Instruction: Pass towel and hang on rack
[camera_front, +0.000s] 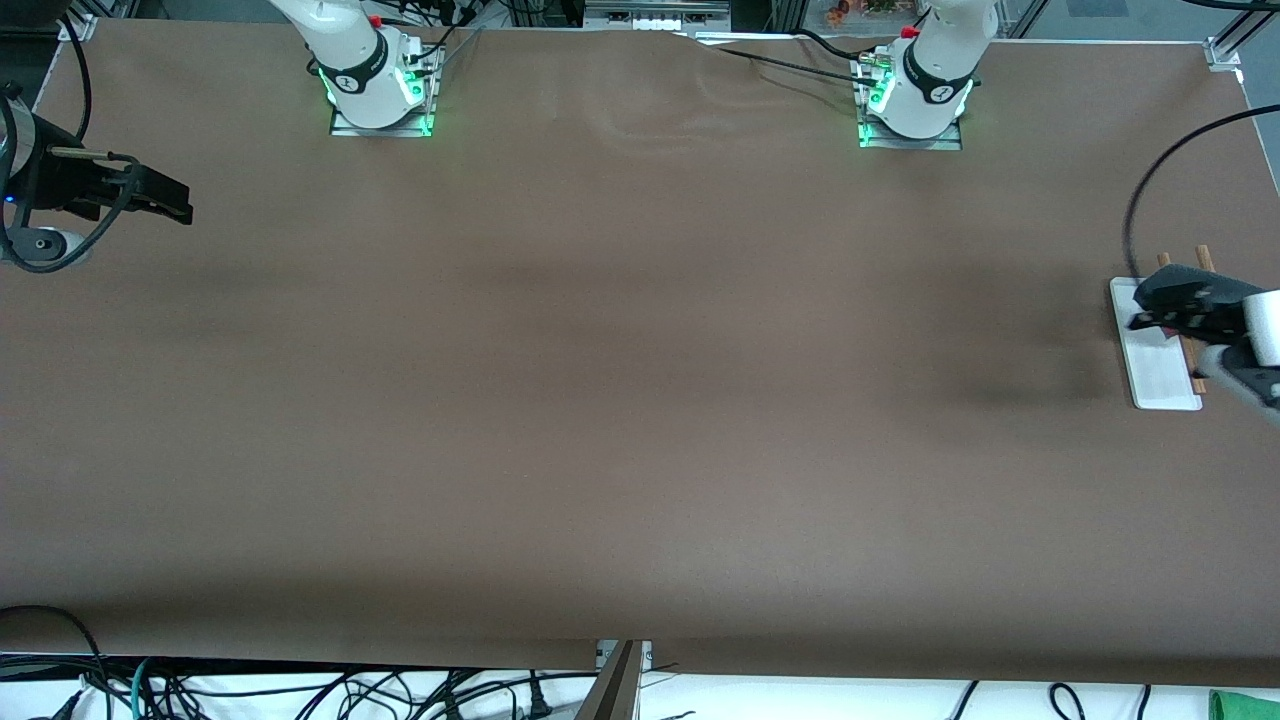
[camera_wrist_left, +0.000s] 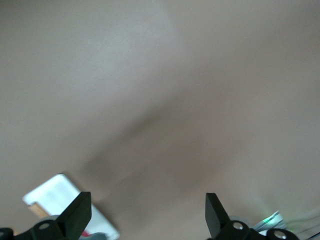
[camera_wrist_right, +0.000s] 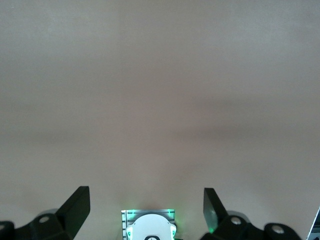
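Rack (camera_front: 1160, 370) sits on the brown worktop (camera_front: 640, 420) at the left arm's end, white base flat, rods partly hidden. Left end effector (camera_front: 1145, 310) hangs over the rack, fingers (camera_wrist_left: 77, 212) spread, holding nothing. Right end effector (camera_front: 180, 205) over its own end, fingers (camera_wrist_right: 77, 205) spread, empty. Towel on the rack, partly hidden.

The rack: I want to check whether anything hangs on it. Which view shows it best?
The front view: the rack shows its white base and rod ends, partly under the left hand. The left wrist view catches only part of it; the right wrist view shows none.
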